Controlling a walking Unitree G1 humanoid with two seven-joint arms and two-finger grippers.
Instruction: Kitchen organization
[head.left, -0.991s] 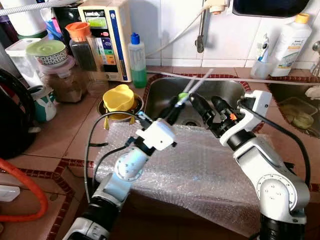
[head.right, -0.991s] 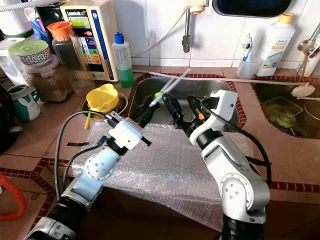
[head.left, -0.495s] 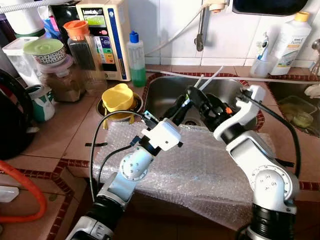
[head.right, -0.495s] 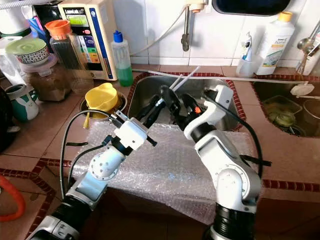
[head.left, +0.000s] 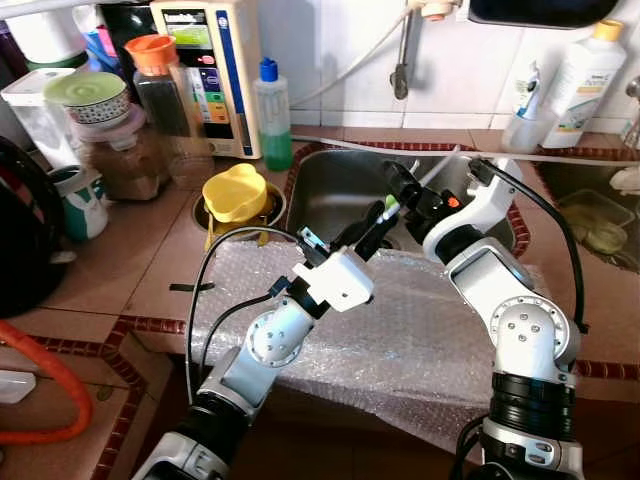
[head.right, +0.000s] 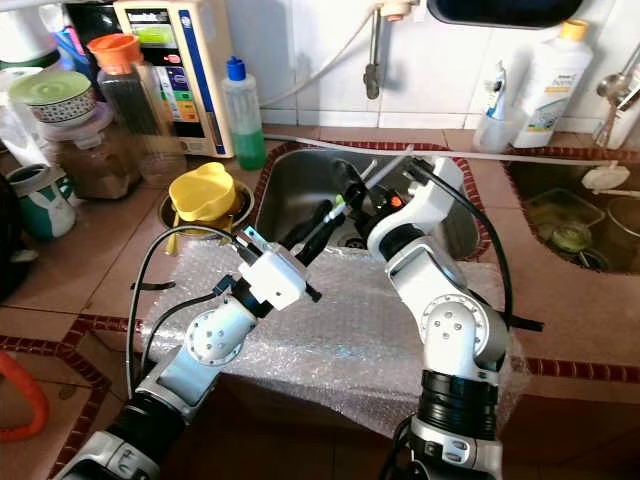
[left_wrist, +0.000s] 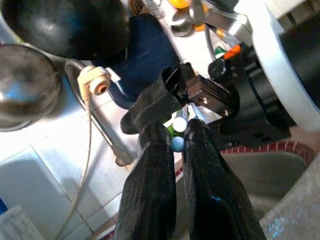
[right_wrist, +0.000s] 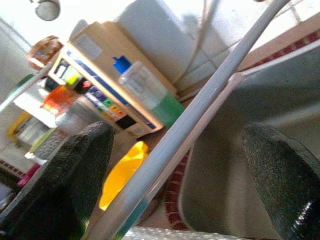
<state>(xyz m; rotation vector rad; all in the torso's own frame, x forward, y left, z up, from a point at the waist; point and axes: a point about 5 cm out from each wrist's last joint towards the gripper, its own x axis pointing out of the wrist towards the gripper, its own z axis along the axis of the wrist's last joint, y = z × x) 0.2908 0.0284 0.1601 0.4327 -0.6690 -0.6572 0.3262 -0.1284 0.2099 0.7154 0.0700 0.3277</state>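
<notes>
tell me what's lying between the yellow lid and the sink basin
Just a strip of the brown tiled counter and its dark red edging separates the yellow lid from the sink basin, as the left eye view shows.

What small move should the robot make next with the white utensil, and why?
Probably close the right tool on the white utensil. Its fingers stand apart on either side of the shaft, while the left tool grips the utensil's lower end above the sink.
</notes>
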